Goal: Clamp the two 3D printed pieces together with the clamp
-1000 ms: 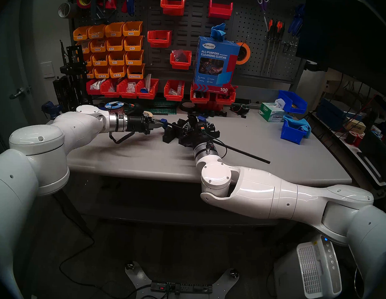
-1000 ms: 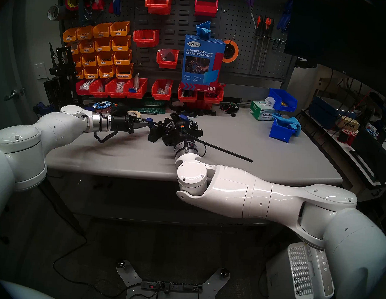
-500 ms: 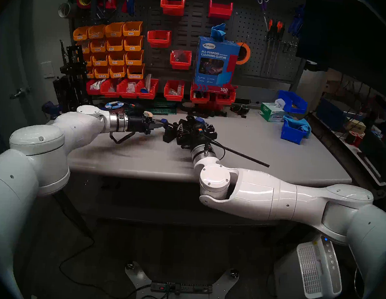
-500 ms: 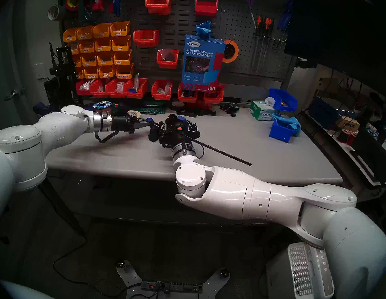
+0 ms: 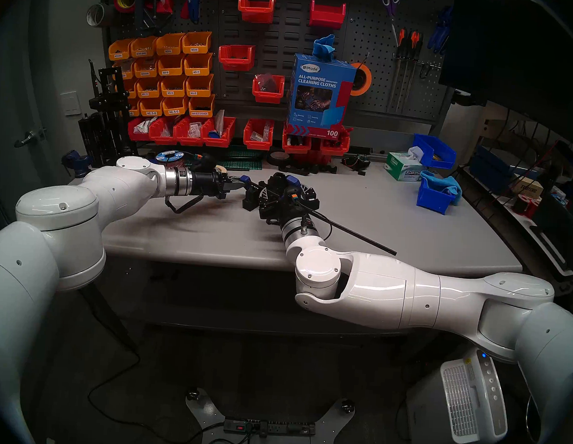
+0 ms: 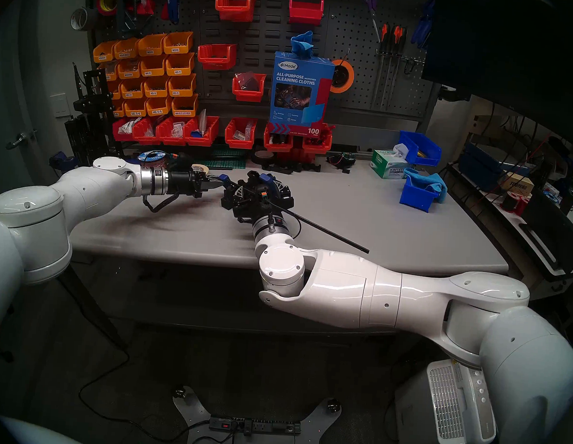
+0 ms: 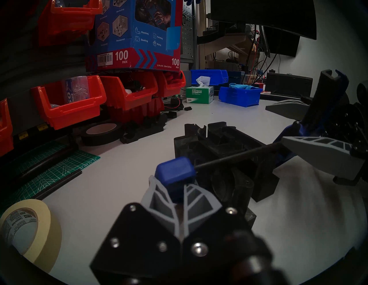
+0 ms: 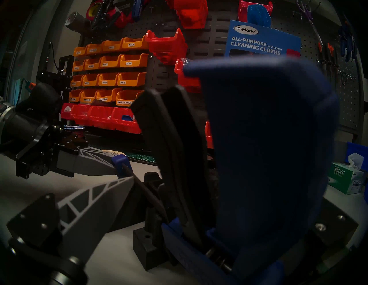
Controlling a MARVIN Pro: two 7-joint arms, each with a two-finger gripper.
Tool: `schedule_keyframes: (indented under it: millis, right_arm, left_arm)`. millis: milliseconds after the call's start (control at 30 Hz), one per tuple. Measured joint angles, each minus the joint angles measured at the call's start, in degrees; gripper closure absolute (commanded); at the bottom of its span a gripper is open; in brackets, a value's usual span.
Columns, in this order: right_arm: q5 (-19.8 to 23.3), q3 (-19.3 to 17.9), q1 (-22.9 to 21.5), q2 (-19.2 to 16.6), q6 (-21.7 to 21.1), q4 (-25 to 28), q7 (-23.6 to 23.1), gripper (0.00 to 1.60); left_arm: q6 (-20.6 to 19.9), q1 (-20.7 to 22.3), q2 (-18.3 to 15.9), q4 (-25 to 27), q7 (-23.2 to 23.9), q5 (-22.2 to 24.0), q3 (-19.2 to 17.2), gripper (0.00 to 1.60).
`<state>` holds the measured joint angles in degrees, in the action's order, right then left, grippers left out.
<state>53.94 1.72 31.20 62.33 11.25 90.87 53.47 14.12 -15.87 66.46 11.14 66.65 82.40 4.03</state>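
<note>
Blue plastic marks both ends of the grip on the clamp (image 5: 345, 227). Its small end jaw (image 7: 173, 171) is pinched in the pressed-together left claw (image 5: 240, 183). Its pistol handle (image 8: 268, 139) stands upright with the black lever (image 8: 175, 149) between the spread fingers of the right claw (image 5: 285, 189); I cannot tell whether those fingers touch either part. In the head view the black bar's long axis runs from the end jaw at about 10 o'clock, past the handle, to a free tip hanging over the desk (image 5: 428, 232) at about 4 o'clock. The two 3D printed pieces (image 7: 215, 143) sit side by side on the desk just under the bar, between end jaw and handle, at roughly 3 o'clock from the left claw and 11 o'clock from the right wrist. The right claw is nearer the lever, so I judge that any squeeze falls to it. The squeeze depends on both jaw faces bracketing the pieces along the bar's line, and that alignment is hidden here.
</note>
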Motion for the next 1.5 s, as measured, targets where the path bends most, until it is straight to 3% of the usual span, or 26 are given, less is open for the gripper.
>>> schedule_keyframes:
  millis: [233, 600, 933, 1500]
  right_arm:
    - [-0.2, -0.8, -1.2, -0.6, 0.0, 1.4, 0.3, 0.0]
    - [-2.2, -5.3, -6.1, -1.7, 0.1, 6.2, 1.3, 0.0]
    - [-3.1, -6.0, -8.1, -4.1, -2.6, 12.6, 1.3, 0.0]
    - [0.3, -6.7, -8.5, -5.9, -5.6, 16.0, 2.6, 0.0]
  left_arm:
    - [0.0, -0.1, 0.3, 0.0, -0.7, 0.0, 0.0, 1.6]
    - [-0.1, -1.2, 1.7, 1.8, 0.1, -0.6, 0.3, 1.6]
    - [-0.4, -1.7, 3.0, 3.3, 4.3, -1.3, 0.4, 1.6]
    - [-1.1, -0.9, 5.2, 2.4, 9.8, -0.5, -1.0, 1.6]
